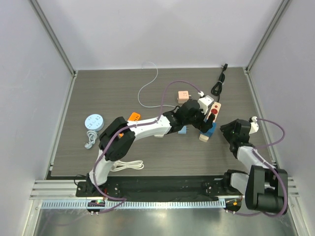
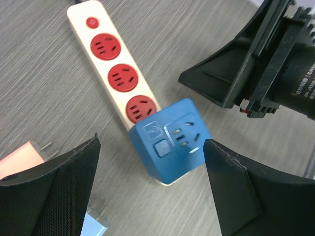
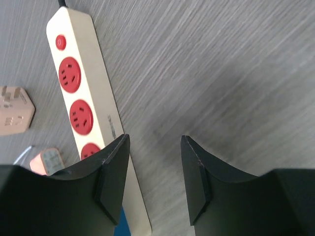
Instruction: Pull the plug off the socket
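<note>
- Two end effectors are at the work. The left end effector [image 2: 151,147] is spread wide, and in its wrist view the plug [image 2: 170,140] shows between its fingers [image 2: 59,187] with no contact visible.
- Dark blue and cube-shaped, the plug is seated in the near end of the socket [image 2: 113,73]. That is a beige power strip lying on the table [image 1: 98,98] right of centre and running far to near. The three red outlets [image 2: 123,77] beyond the plug are free.
- The right end effector [image 3: 155,147] is also spread and holds nothing. It hangs over bare table just right of the strip's near half, with one finger overlapping the strip's edge in its own view.
- The left's wide opening looks chosen for the cube's width, so that it can close on two opposite side faces. The right seems placed to press the strip down.
- Nothing fixes the strip to the table, and its black cord [image 1: 219,81] trails loosely toward the far edge. An unbraced pull would likely drag or lift the whole strip instead of freeing the plug.
- The step looks like the approach before the grasp: the plug is still fully in and the pull is not begun.
- A pink cube [image 1: 183,96] lies left of the strip's far end. A small light-blue cube [image 1: 183,130] lies near the left arm's wrist. Neither is in the way.
</note>
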